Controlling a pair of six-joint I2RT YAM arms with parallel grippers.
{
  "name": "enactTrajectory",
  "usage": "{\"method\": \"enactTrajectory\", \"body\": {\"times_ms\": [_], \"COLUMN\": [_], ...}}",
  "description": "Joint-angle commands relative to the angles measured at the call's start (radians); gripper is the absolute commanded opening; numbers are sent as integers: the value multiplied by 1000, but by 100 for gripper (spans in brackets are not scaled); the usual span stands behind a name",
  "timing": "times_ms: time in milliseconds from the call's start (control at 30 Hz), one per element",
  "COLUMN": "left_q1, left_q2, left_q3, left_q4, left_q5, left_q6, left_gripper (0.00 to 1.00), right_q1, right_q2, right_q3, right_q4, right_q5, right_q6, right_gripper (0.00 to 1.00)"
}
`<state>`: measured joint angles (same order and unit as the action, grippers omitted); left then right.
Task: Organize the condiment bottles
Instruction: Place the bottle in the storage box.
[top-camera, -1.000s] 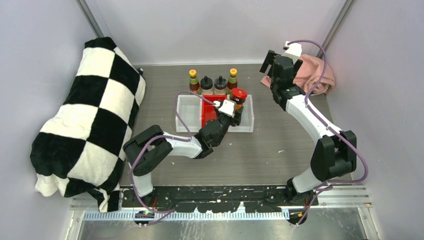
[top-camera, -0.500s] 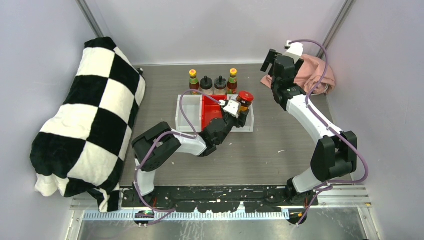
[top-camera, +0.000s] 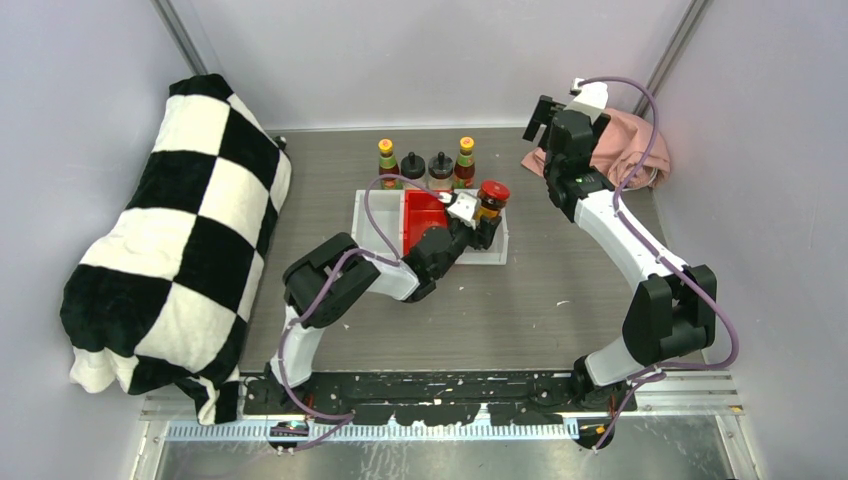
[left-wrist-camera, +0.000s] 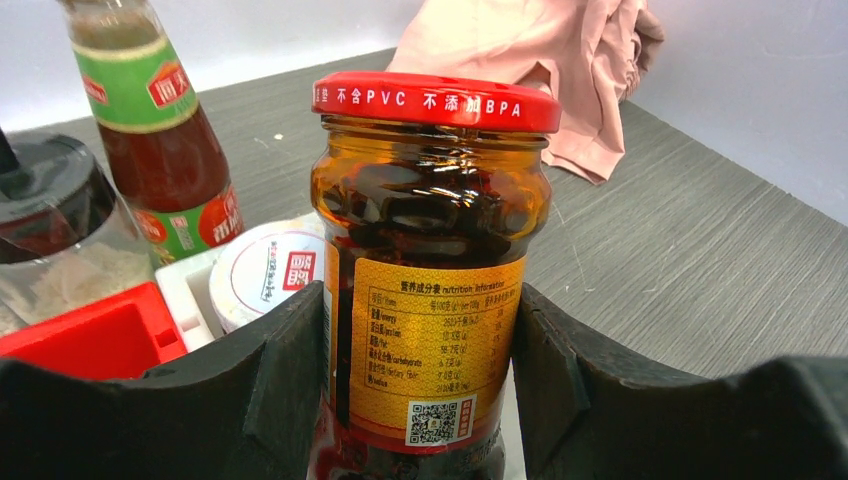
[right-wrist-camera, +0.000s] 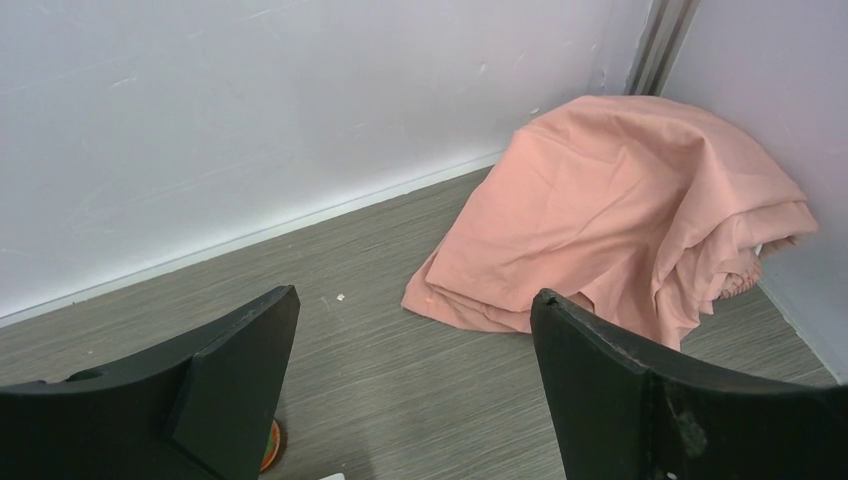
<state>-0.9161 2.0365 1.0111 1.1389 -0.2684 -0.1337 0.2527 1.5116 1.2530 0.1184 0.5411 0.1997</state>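
Observation:
My left gripper (top-camera: 484, 222) is shut on the squat red-lidded dark jar (top-camera: 491, 197), held upright at the white bin's (top-camera: 372, 222) far right corner; in the left wrist view the jar (left-wrist-camera: 430, 250) fills the space between my fingers (left-wrist-camera: 290, 370). Two yellow-capped red sauce bottles (top-camera: 387, 158) (top-camera: 465, 158) and two black-lidded shakers (top-camera: 413, 166) (top-camera: 440, 166) stand in a row behind the bins. One sauce bottle (left-wrist-camera: 155, 130) shows in the left wrist view. My right gripper (top-camera: 540, 118) is open and empty, high at the back right.
A red bin (top-camera: 425, 215) sits inside the white bin. A white round lid (left-wrist-camera: 265, 275) lies in the white bin beside the jar. A pink cloth (top-camera: 625, 148) lies in the back right corner. A black-and-white checkered blanket (top-camera: 170, 240) covers the left side.
My left gripper has lowered the jar and carried it slightly to the right. The right arm has barely moved.

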Motion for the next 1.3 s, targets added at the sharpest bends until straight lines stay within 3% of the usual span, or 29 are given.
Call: {"method": "enactTrajectory", "body": {"times_ms": [0, 533, 1100, 1267], "left_q1": [21, 48, 49, 49], "left_q2": [25, 103, 137, 141], "left_q3": [62, 53, 23, 16], "left_q4": [255, 294, 294, 294], "left_q5": [62, 208, 188, 179], "left_q6": [-49, -38, -1, 5], "left_gripper": [0, 0, 0, 0], "right_q1": [-5, -4, -1, 6], "right_q2": [-45, 1, 3, 3], "right_q3": [48, 44, 22, 38], "right_q4": [71, 107, 129, 40], "right_q5": [20, 1, -49, -56], "right_q6": [-34, -35, -15, 37], "right_gripper": [92, 92, 92, 92]}}
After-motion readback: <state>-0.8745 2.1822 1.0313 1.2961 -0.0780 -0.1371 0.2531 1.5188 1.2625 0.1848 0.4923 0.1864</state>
